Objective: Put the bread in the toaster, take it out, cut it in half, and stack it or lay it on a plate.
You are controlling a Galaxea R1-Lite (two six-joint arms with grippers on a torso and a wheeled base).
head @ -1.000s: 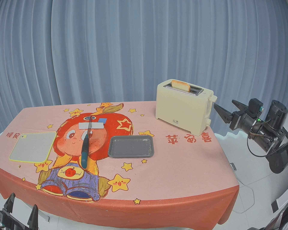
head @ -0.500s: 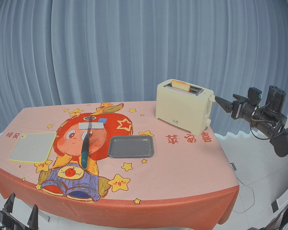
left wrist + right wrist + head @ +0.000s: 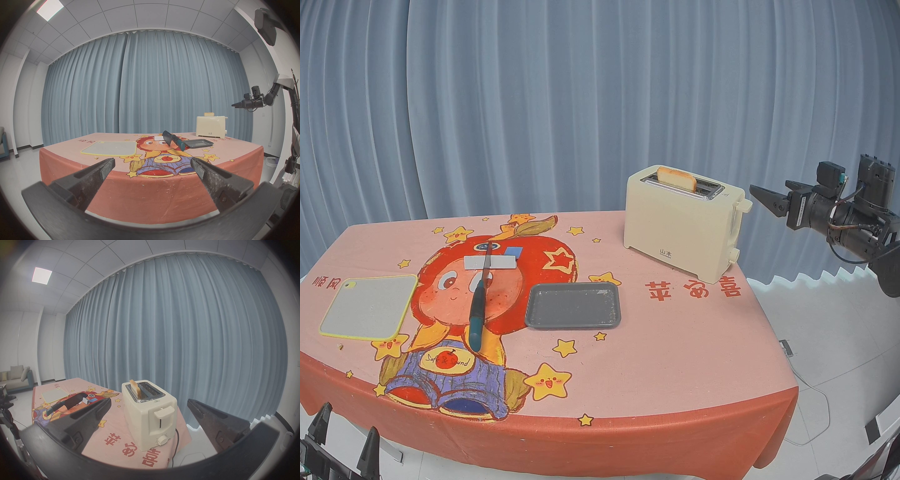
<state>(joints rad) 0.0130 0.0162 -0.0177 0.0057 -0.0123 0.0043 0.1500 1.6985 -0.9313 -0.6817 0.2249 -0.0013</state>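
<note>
A cream toaster stands at the table's far right. A browned slice of bread pokes up from one of its slots, and shows in the right wrist view as bread in the toaster. My right gripper hangs open just off the table's right edge, level with the toaster's top and a short way from its lever side. My left gripper sits a little above table height just off the table's front left edge, open and empty. A teal-handled knife, a cutting board and a grey plate lie on the table.
The knife's blade rests on a small white and blue block at mid table. A blue curtain hangs close behind the toaster. The pink cloth in front of the toaster and plate is bare. The toaster's cord drops off the right side.
My right gripper has risen from below the toaster's lever to about the height of the toaster's top, staying open. Nothing on the table has moved.
</note>
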